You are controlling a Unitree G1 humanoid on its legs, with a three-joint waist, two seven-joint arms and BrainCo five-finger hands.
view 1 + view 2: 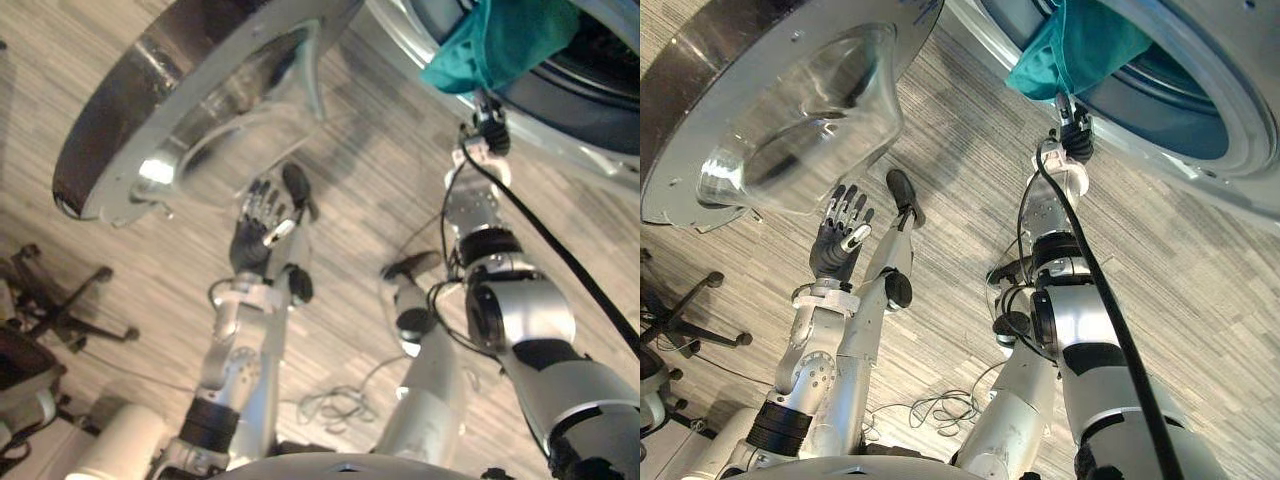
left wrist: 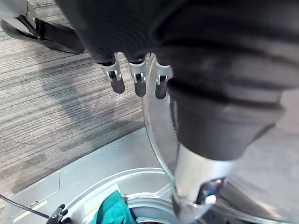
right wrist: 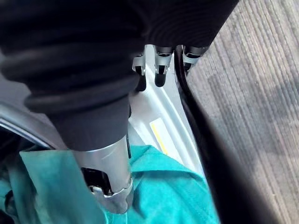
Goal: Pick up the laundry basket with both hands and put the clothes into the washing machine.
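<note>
Nearest, the left robot hand (image 1: 835,240): lifted just under the open door (image 1: 210,110) of the washing machine (image 1: 1240,190), with fingers straight and a little spread, holding nothing. Probably held there to be out of the way, and perhaps to stop the door from swinging back; whether touching the glass or not, impossible to tell. Further out, the right robot hand (image 1: 489,128): stretched up to the lower edge of the drum opening, right below the teal garment (image 1: 505,40). Fingers relaxed and nearly straight in the right wrist view, open, holding nothing, the thumb just beside the cloth; most likely placed so in order to push the hanging part inside. Farthest, the garment itself: draped over the rim of the opening, one part inside the dark drum and one corner hanging down outside, in front of the machine. Soft, thin-looking cloth of an even teal colour, with loose folds and no pattern to be seen; limp, so likely to slide out unless pushed deeper.
</note>
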